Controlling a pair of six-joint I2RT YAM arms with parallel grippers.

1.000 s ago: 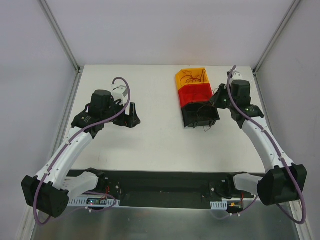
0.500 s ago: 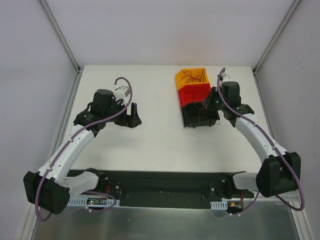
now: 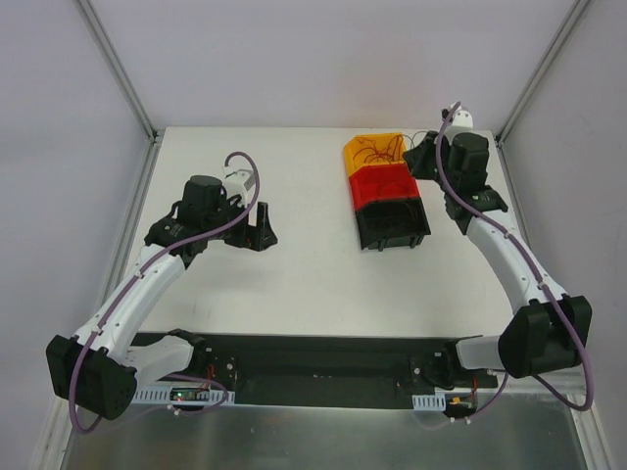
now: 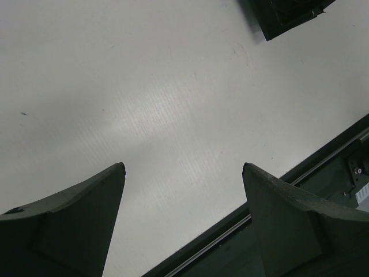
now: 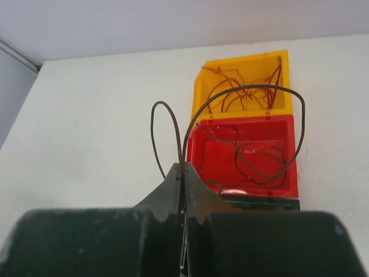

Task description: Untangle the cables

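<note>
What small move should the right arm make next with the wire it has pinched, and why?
Probably raise the right gripper a little, straight up. It is shut on a dark brown wire whose long loop arcs over the yellow bin and curls down across the red bin, where other wires lie. Whether its tail is free of them is unclear; a short lift should show.

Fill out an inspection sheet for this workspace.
Surface: white table, matte.
Job's things: thin wires tangled in the yellow bin and red bin; one dark brown wire lifted.
Clutter: black bin nearest the arms, contents unclear.
End effectors: left end effector open over the table; right end effector shut on the dark brown wire.
Cables: purple arm cables run along both arms.
Surroundings: white walls, metal frame posts.
</note>
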